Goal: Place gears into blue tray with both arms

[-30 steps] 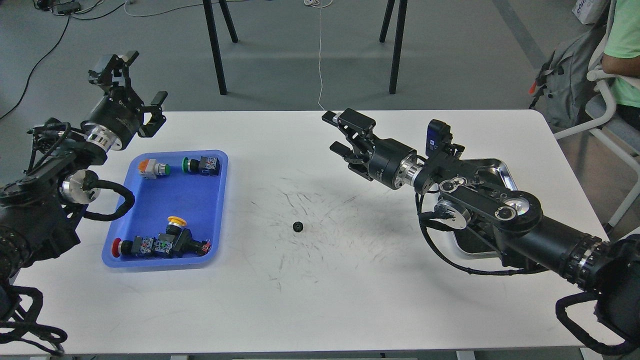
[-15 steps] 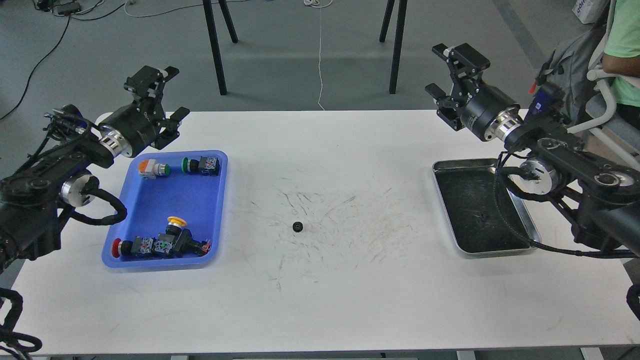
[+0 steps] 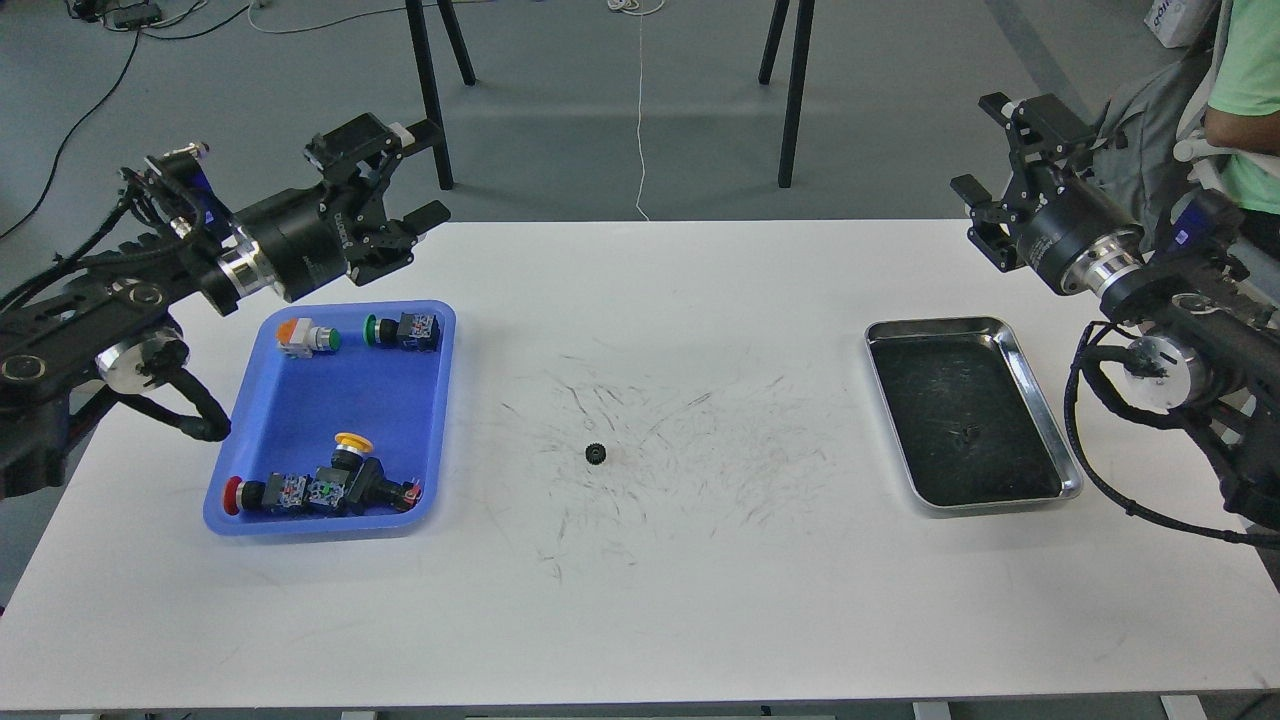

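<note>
One small black gear (image 3: 596,453) lies alone on the scuffed middle of the white table (image 3: 700,600). The blue tray (image 3: 430,420) sits at the left and holds several colour-capped push-button switches (image 3: 320,487). My left gripper (image 3: 405,170) hovers above the table's far edge, just beyond the tray's far right corner, open and empty. My right gripper (image 3: 990,150) is raised at the far right, beyond the silver tray, open with nothing between its fingers. Both are far from the gear.
A silver metal tray (image 3: 1068,470) with a dark scratched bottom lies at the right, empty. Chair legs (image 3: 430,90) stand behind the table. A seated person (image 3: 1245,90) in a green shirt is at the far right corner.
The right arm swung away from the table's middle to the far right, uncovering the silver tray. The left gripper moved right along the far edge. The gear stayed put.
</note>
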`<move>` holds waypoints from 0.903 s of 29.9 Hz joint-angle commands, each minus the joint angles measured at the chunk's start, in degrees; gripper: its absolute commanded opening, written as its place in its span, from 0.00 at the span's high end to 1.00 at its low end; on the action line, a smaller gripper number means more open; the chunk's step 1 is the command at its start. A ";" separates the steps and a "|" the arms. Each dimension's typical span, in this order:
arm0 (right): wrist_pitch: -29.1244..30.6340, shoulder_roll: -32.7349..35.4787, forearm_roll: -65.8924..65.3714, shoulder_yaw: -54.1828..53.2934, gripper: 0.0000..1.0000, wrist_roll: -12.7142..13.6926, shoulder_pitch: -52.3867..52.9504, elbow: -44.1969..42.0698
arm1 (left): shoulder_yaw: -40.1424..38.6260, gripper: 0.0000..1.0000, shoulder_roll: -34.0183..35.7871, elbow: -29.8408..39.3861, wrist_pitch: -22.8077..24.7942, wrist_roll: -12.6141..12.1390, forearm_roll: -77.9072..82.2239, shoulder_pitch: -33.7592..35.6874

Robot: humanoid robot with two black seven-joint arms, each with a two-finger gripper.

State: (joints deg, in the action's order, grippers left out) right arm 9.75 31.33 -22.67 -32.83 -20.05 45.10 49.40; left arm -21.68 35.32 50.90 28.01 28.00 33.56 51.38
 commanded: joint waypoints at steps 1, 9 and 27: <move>-0.08 0.05 -0.01 -0.30 0.08 0.01 -0.89 -0.01 | -3.44 0.00 0.27 -0.01 -0.01 0.00 -2.78 0.30; -0.52 0.05 -0.01 -0.13 0.08 0.01 -2.30 0.08 | -6.54 0.00 0.71 1.83 -0.01 0.00 -9.74 -0.67; -0.79 0.67 -0.01 0.05 0.08 0.01 -4.76 2.71 | 7.08 0.00 14.60 21.52 -0.01 -1.98 -3.85 1.79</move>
State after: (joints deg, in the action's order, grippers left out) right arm 9.04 31.99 -22.68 -32.76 -20.05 40.92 51.34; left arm -16.57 49.23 70.54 27.99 27.58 28.99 53.72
